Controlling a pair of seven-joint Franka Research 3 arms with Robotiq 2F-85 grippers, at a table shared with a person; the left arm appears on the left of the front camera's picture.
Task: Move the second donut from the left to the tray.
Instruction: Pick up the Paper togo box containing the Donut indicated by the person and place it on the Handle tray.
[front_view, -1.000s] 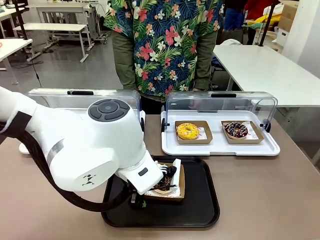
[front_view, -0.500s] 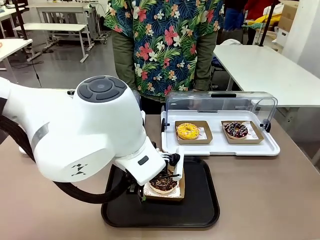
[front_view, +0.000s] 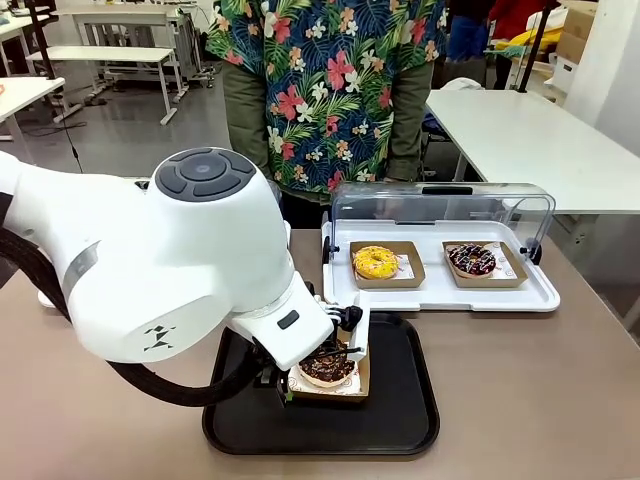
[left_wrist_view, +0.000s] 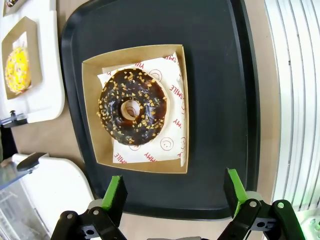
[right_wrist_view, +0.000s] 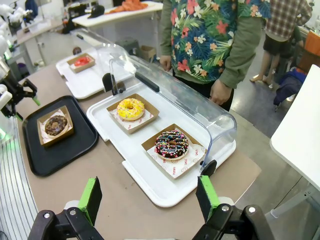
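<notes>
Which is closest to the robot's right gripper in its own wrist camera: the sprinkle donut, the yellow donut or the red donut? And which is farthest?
From the right gripper:
1. Sprinkle donut, just ahead on the white tray.
2. Yellow donut, farther along that tray.
3. Red donut, far back on the other white tray.

in the front view the big white left arm (front_view: 190, 270) fills the left half of the frame and hides the left gripper's fingers, the left rim of the black tray (front_view: 400, 425) and most of the clear-lidded white tray behind it. the chocolate donut (front_view: 328, 366) and its cardboard holder (front_view: 350, 388) peek out only at the arm's lower right edge. in the left wrist view the yellow donut (left_wrist_view: 17, 70) is cut by the left edge, and the red print on the paper liner (left_wrist_view: 172, 100) is big enough to read. in the right wrist view the red-glazed donut (right_wrist_view: 81, 61), upper left, is too small for detail, and the person's hand (right_wrist_view: 220, 92) is partly behind the clear lid (right_wrist_view: 200, 107).
</notes>
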